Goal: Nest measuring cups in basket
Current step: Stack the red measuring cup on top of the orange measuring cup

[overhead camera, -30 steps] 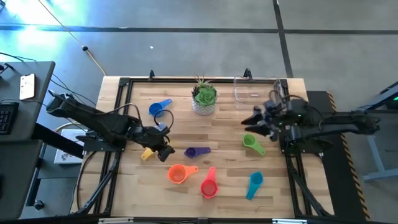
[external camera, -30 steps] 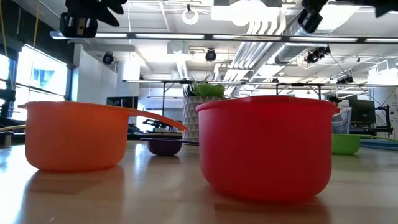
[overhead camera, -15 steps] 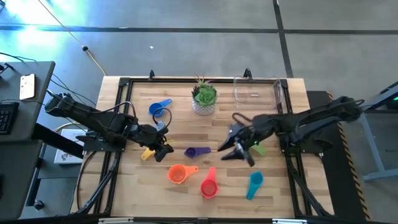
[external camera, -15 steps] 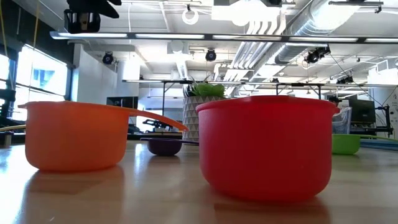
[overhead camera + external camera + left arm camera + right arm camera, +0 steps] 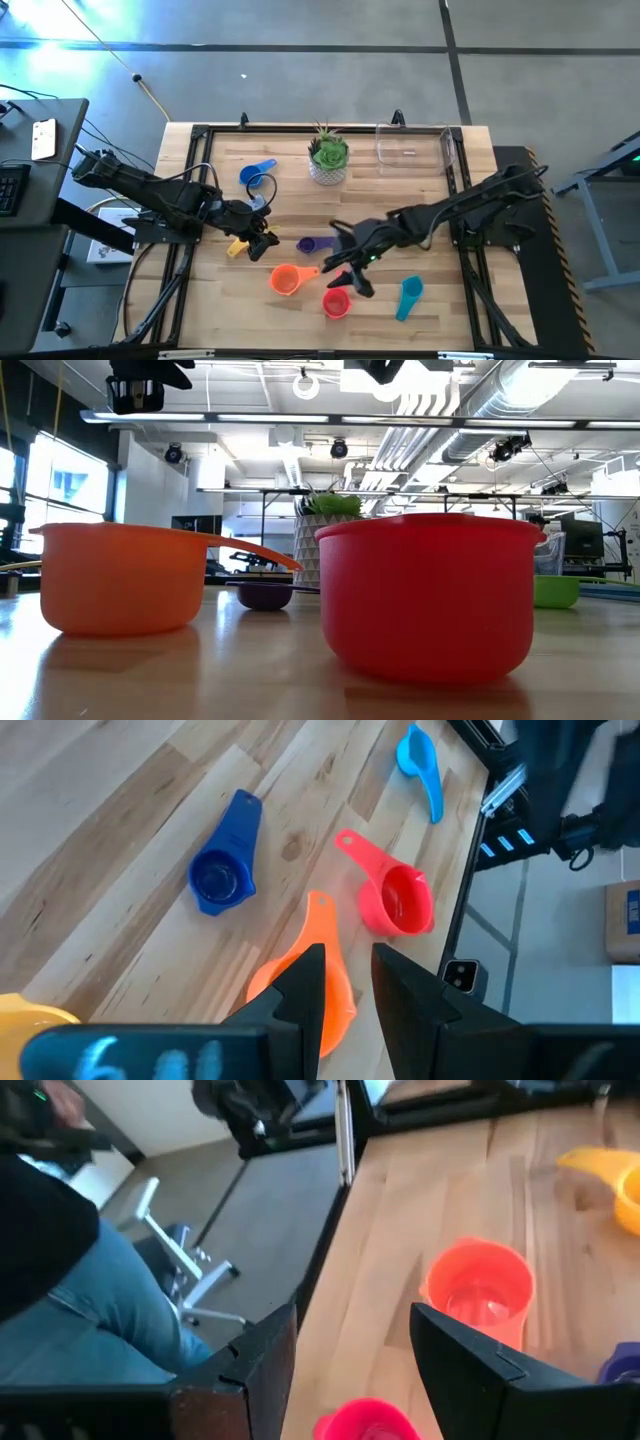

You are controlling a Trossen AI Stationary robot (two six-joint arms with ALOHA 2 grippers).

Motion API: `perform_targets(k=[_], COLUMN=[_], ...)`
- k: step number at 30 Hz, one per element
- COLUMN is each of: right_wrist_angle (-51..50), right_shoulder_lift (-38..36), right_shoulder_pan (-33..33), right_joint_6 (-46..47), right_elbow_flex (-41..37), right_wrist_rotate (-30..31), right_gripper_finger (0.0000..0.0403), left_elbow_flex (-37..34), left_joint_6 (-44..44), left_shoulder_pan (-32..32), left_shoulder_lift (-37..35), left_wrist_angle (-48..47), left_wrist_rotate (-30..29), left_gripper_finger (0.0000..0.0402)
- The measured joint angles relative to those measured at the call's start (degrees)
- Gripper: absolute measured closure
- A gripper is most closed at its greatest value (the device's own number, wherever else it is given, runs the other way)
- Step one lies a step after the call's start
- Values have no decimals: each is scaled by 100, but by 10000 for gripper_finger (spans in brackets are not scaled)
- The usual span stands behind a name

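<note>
Clearly these measuring cups are light, stiff plastic, likely slick on the rounded bowl, so the flat handle or the thin rim looks like the surest place to pinch. The right gripper (image 5: 345, 277) reaches across the desk (image 5: 440, 310) and hangs between the orange cup (image 5: 285, 280) and the red-pink cup (image 5: 336, 300), its fingers (image 5: 470, 1370) partly open with nothing between them. The left gripper (image 5: 262, 243) sits beside the yellow cup (image 5: 236, 246); its fingers (image 5: 300, 995) are parted by a narrow gap and hold nothing. Other cups lie scattered: blue (image 5: 255, 174) near the plant pot (image 5: 328, 168), purple (image 5: 312, 243) mid-desk, teal (image 5: 409, 294) towards the near edge. I cannot spot the green one in the overhead view. The clear basket (image 5: 385, 150) stands at the far right corner, seemingly with no cup in it yet.
</note>
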Motion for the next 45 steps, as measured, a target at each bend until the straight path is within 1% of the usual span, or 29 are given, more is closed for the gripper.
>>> perform_targets(k=[8,14,21,25,31,38,41,45], right_wrist_angle=[-35,-36,-39,-47,-32,-39,-37,-83], right_shoulder_lift=[735,1068,1241,1396,1550,1704,1704,1730], right_shoulder_pan=[163,254,241,242,258,278,278,278], right_joint_6=[-22,-588,-1347,-1622,-1759,-1803,-1960,-2050], right_elbow_flex=[141,142,142,142,142,142,142,142], right_wrist_rotate=[17,276,347,345,309,301,312,334], right_gripper_finger=[214,214,214,214,214,214,214,214], left_elbow_flex=[0,0,0,0,0,0,0,0], left_joint_6=[7,-2,-186,-412,-570,-573,-570,-575], left_shoulder_pan=[0,0,0,0,0,0,0,0], left_shoulder_lift=[0,0,1,1,2,2,2,2], left_wrist_angle=[-1,2,6,4,8,6,6,4], left_wrist_rotate=[-2,-2,-19,-155,-319,-324,-327,-439], left_gripper_finger=[328,328,328,328,328,328,328,328])
